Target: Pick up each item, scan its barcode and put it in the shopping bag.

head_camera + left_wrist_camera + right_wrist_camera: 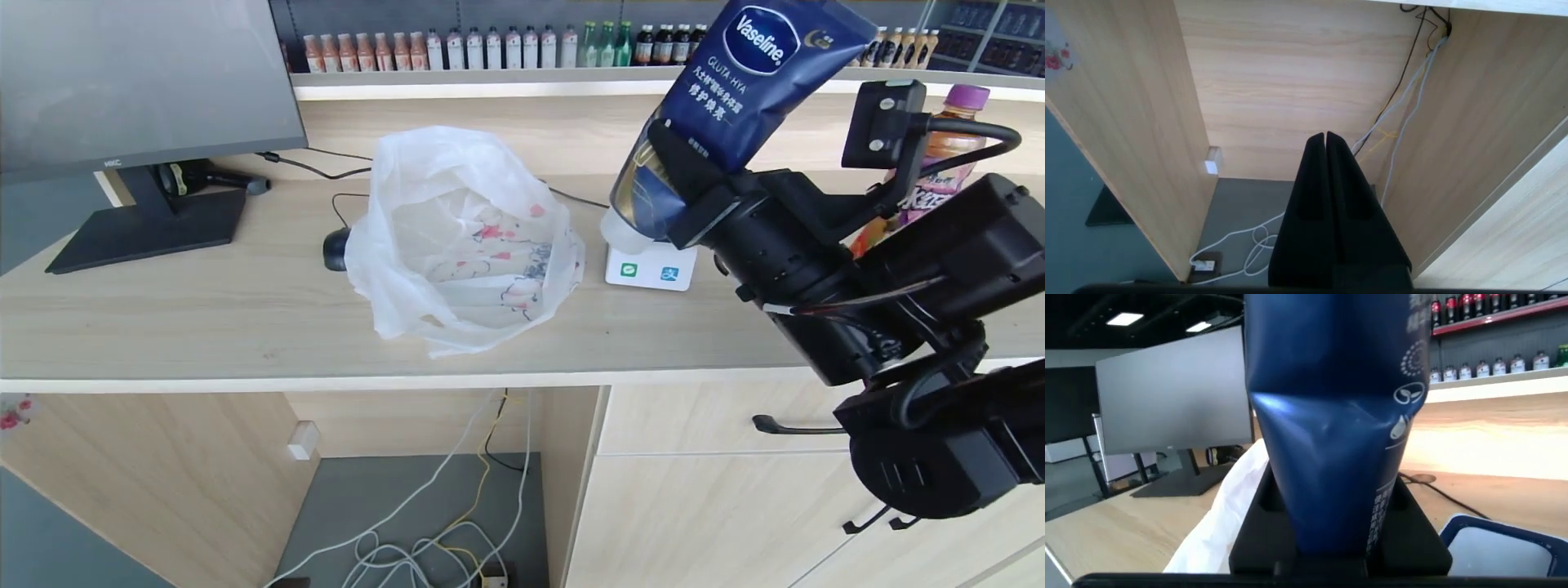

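Right hand [678, 189] clamps blue tube [751, 73] over white scanner [651, 267], beside shopping bag [465, 237].

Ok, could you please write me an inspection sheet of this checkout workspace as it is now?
Surface: light wood counter, no spills seen.
Job's things: blue tube held cap end down, close by the white scanner box; white shopping bag stands open on the counter; purple-capped bottle behind the right arm.
Clutter: monitor and black mouse, left of the bag.
Grippers: right gripper shut on the blue tube; left gripper shut, empty, low in the opening under the counter.
Cables: black cable behind the bag; white and yellow cables loose on the floor below.
Surroundings: shelf of bottles behind the counter.
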Robot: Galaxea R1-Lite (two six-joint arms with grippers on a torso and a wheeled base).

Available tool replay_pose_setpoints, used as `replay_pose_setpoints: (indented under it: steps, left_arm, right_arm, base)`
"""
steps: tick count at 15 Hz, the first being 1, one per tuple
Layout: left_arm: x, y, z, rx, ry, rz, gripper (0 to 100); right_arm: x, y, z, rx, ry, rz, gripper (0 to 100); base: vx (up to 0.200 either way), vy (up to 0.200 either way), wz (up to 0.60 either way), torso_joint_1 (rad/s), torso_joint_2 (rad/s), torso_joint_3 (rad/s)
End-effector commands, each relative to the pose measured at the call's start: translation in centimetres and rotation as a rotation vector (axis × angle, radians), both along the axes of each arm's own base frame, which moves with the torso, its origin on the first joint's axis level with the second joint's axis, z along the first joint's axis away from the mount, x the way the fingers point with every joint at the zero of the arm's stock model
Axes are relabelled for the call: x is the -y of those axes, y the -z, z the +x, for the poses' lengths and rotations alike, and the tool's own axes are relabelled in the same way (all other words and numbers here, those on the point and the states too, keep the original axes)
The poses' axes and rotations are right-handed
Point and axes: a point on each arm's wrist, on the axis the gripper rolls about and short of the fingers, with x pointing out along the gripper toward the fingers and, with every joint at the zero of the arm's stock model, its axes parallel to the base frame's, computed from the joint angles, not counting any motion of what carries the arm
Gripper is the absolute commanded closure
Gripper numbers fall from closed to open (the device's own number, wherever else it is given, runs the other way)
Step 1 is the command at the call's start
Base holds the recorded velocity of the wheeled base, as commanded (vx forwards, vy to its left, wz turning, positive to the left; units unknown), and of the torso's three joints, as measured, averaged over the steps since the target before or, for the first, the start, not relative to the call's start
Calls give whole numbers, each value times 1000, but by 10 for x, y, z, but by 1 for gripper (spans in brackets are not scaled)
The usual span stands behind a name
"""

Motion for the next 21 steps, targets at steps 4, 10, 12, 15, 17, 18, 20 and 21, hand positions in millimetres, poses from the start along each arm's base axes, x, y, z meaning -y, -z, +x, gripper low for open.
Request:
replay_pose_setpoints:
  steps: [4,10,12,15,17,18,20,21]
  left_arm:
    - [0,0,0,0,0,0,100]
    - [0,0,0,0,0,0,100]
    - [0,0,0,0,0,0,100]
    - [0,0,0,0,0,0,100]
    - [0,0,0,0,0,0,100]
    - [0,0,0,0,0,0,100]
    - [0,0,0,0,0,0,100]
    - [0,0,0,0,0,0,100]
  right_arm:
    - [19,13,49,-20,-26,-30,100]
    - [8,-9,73,-105,-71,5,100]
    - [5,-17,80,-130,-85,24,100]
    - [3,-18,87,-200,-104,45,100]
    - [1,-13,91,-218,-113,54,100]
    - [1,-9,95,-240,-121,70,100]
    - [0,-5,100,-298,-108,173,100]
    - [0,-7,105,-303,-90,228,100]
  base:
    - [0,0,0,0,0,0]
    - [0,0,0,0,0,0]
    - [0,0,0,0,0,0]
    - [0,0,0,0,0,0]
    - [0,0,0,0,0,0]
    - [0,0,0,0,0,0]
    - [0,0,0,0,0,0]
    - [0,0,0,0,0,0]
